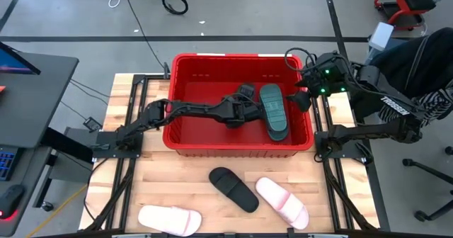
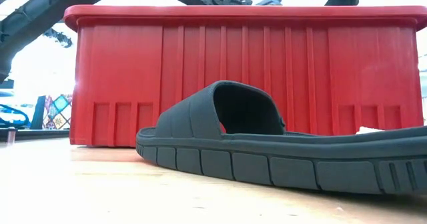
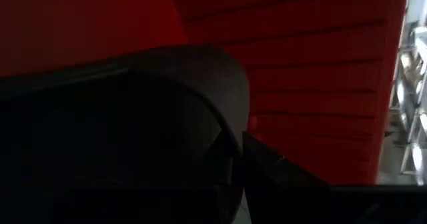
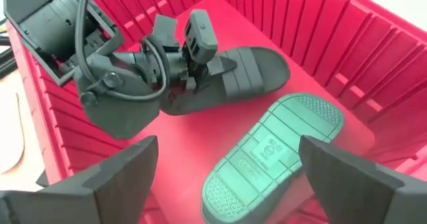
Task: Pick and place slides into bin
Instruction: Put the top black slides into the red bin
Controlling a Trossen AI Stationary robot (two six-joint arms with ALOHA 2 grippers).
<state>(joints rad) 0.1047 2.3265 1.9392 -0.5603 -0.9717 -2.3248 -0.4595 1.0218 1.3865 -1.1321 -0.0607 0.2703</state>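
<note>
Wooden tabletop [image 1: 177, 185] on a grey workshop floor, red bin [image 1: 185, 135] at the far middle. Left gripper [image 4: 193, 54] reaches down into the bin, fingers pinched on the strap of a dark slide [image 4: 247, 71] that lies on the bin floor, strap up. Just beside it a teal slide [image 4: 273, 154] lies sole up, also in the bin. Right gripper [image 4: 227, 177] hovers over the bin's right rim, fingers wide apart, holding nothing. Step in hand, by my read: placing the dark slide; it looks down already, so the next move calls for the left fingers to open and the arm to lift clear without dragging the strap. Three slides wait on the table in front of the bin: a black one [image 1: 233, 189] and two pale ones [image 1: 282, 201] [image 1: 168, 219]. High view alone shows those and both arms' layout. Right wrist view alone shows the pinch on the strap and the teal tread. Low view shows only the black slide in front of the bin wall, nothing inside. Left wrist view is mostly dark, just red wall beyond; grip unreadable there.
</note>
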